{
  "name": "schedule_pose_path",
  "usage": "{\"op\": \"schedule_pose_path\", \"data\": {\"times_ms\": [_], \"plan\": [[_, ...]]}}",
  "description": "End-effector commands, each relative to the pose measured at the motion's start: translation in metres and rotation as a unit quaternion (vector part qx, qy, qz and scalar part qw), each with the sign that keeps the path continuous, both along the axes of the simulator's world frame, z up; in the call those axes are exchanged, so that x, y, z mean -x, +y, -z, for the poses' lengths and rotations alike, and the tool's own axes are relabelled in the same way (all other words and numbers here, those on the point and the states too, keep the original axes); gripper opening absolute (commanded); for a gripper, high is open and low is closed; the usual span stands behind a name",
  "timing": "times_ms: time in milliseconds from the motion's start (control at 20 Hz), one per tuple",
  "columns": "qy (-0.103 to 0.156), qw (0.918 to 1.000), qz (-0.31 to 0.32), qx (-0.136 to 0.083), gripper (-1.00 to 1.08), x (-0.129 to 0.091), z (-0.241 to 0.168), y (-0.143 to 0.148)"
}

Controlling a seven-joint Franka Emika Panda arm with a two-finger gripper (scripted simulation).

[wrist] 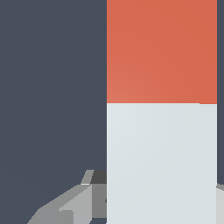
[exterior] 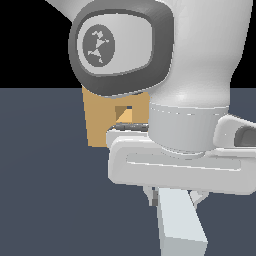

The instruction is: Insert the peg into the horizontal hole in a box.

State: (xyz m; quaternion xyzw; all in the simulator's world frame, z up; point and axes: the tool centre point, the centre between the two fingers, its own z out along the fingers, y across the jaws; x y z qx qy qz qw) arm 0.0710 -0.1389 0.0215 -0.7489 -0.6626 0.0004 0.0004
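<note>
Dark slate-blue table fills the lower part of the exterior view, black void above it; no clutter seen anywhere.

Exterior view's left: bare table, open room for motion.

Left of centre: the box, tan, standing on the table, its top hidden behind the arm's big white and grey link. The hole shows as a small square opening in the face turned toward the camera, just above the arm's white hand.

Centre to right: the gripper hangs under the hand, clamped on the peg; a finger shows at the peg's flank. Pale end of the peg juts toward the camera and down out of frame.

Wrist view: peg runs lengthwise away from the gripper's grey finger, pale section at the grip, orange-red section beyond. Only table beside it; no box in this view.

Judgement: the hole lies beyond the gripper and toward the exterior view's left. Peg's long axis looks roughly along the line to the box, orange end leading, but offset sideways from the hole. Height relative to the hole cannot be told. Next move likely needs a sideways shift, then a straight push.
</note>
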Motion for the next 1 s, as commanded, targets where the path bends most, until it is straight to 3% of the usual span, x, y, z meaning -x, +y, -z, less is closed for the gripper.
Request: {"op": "schedule_pose_path", "data": {"times_ms": [0, 500, 950], "plan": [[0.0, 1.0, 0.0, 0.0, -1.0, 0.0, 0.0, 0.0], [0.0, 1.0, 0.0, 0.0, -1.0, 0.007, -0.006, 0.003], [0.0, 1.0, 0.002, 0.0, -1.0, 0.032, -0.027, 0.013]]}}
